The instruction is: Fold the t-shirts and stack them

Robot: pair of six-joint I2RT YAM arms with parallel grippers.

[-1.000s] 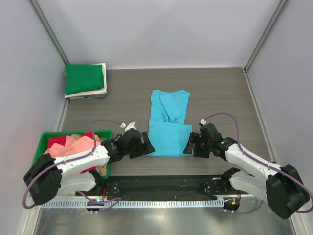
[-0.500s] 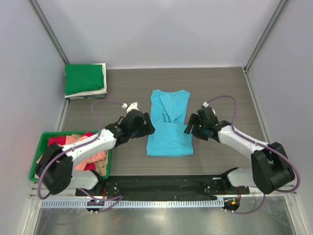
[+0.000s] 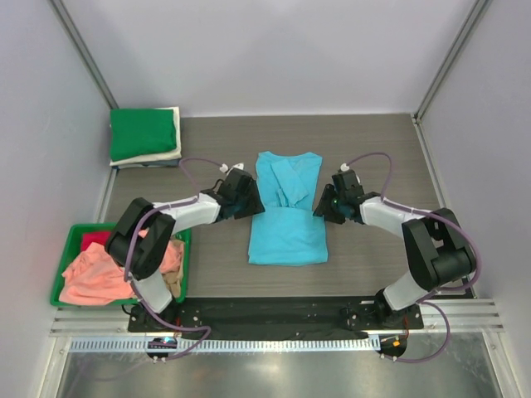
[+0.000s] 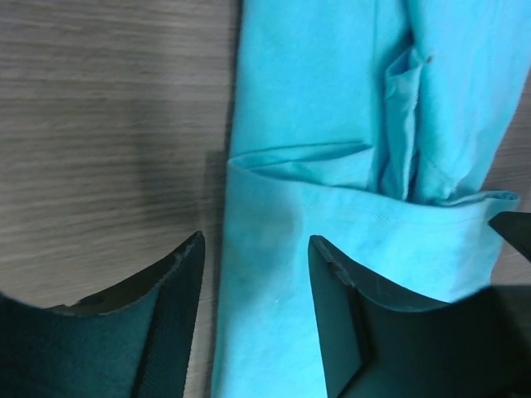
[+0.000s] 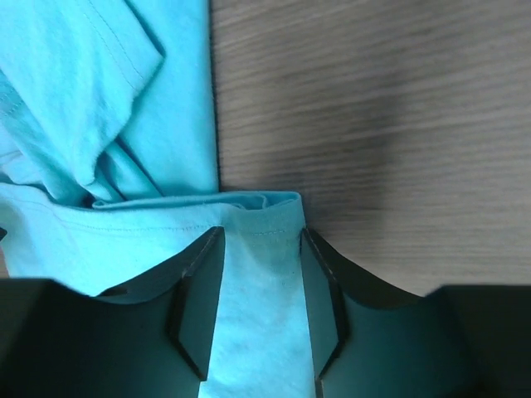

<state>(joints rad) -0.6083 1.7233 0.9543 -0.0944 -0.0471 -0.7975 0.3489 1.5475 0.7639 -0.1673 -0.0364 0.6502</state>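
Observation:
The sky-blue t-shirt (image 3: 287, 232) lies flat mid-table, sleeves folded in and its lower half folded up, so the hem lies across its middle. My left gripper (image 3: 251, 201) is open and straddles the left end of that hem (image 4: 255, 240); the shirt (image 4: 315, 99) covers the middle and right of the left wrist view. My right gripper (image 3: 321, 205) is open over the hem's right corner (image 5: 262, 232), with the cloth (image 5: 99, 232) flat between its fingers. A folded stack (image 3: 145, 137) with a green shirt on top, cream beneath, sits at the back left.
A green plastic bin (image 3: 68, 245) at the front left holds loose salmon-pink (image 3: 99, 269), red and tan shirts. Grey walls stand on the left, back and right. Bare wood-grain table (image 3: 382, 157) lies right of the blue shirt.
Both grippers moved away from the near folded edge of the blue shirt, back along its sides to the hem across its middle. The shirt has not moved.

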